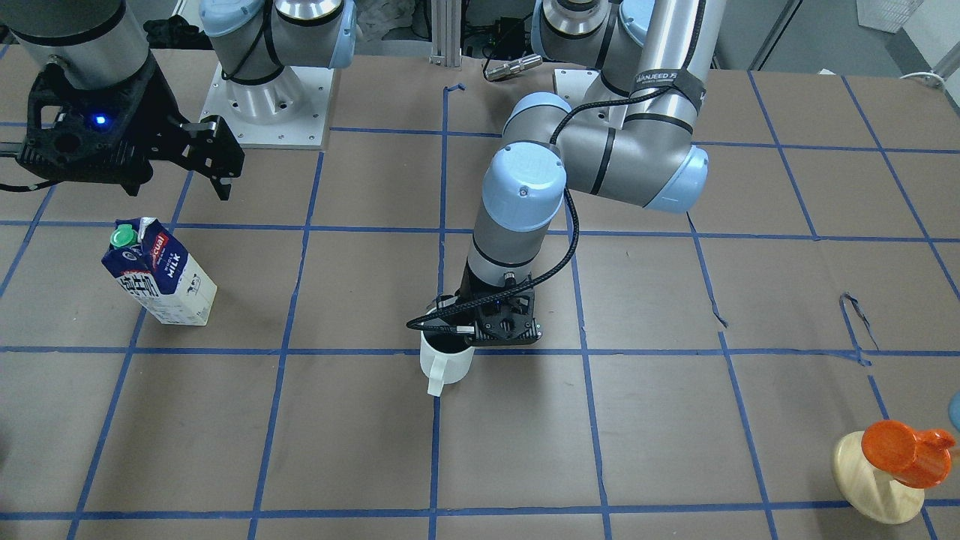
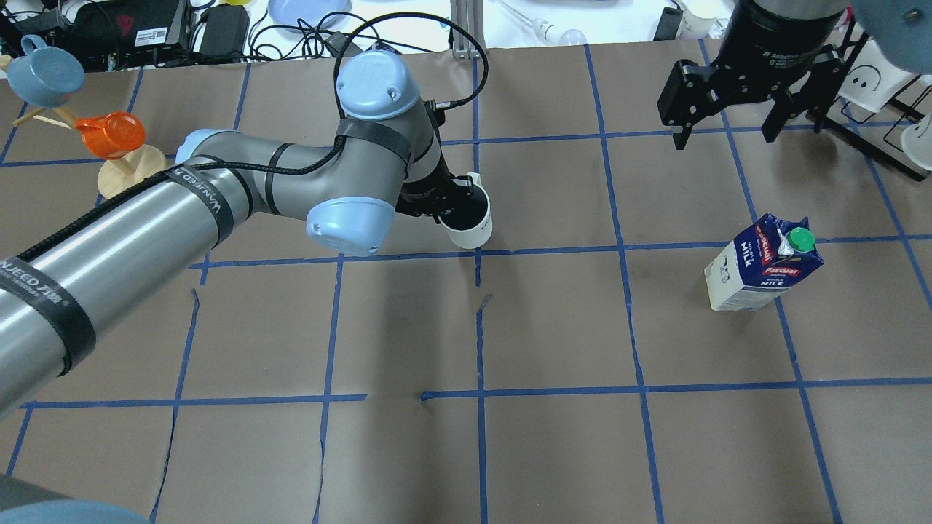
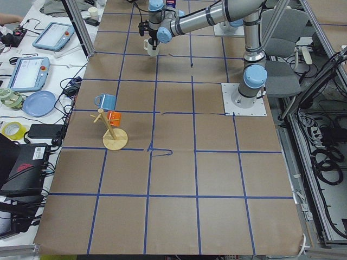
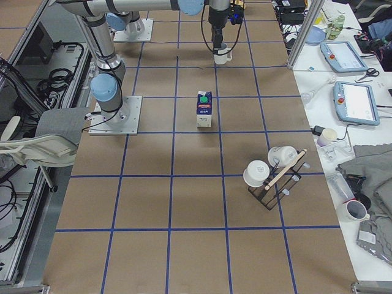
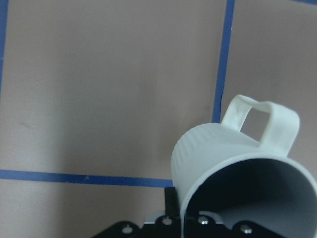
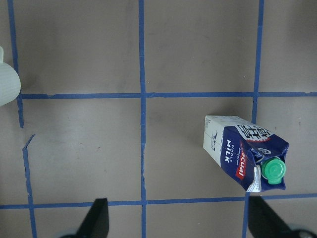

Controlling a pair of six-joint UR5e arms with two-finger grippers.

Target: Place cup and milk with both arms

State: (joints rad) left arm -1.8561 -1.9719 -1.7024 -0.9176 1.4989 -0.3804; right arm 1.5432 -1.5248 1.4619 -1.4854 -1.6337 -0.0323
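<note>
The white cup is near the table's middle on a blue tape line, handle pointing away from the robot. My left gripper is shut on the cup's rim; it also shows in the overhead view and fills the left wrist view. I cannot tell whether the cup touches the table. The milk stands upright on the robot's right side, also in the front view and right wrist view. My right gripper is open and empty, high above and behind the milk.
A wooden mug tree with an orange cup and a blue cup stands at the far left. A rack with white cups sits on the right end. Cables and tablets lie beyond the far edge.
</note>
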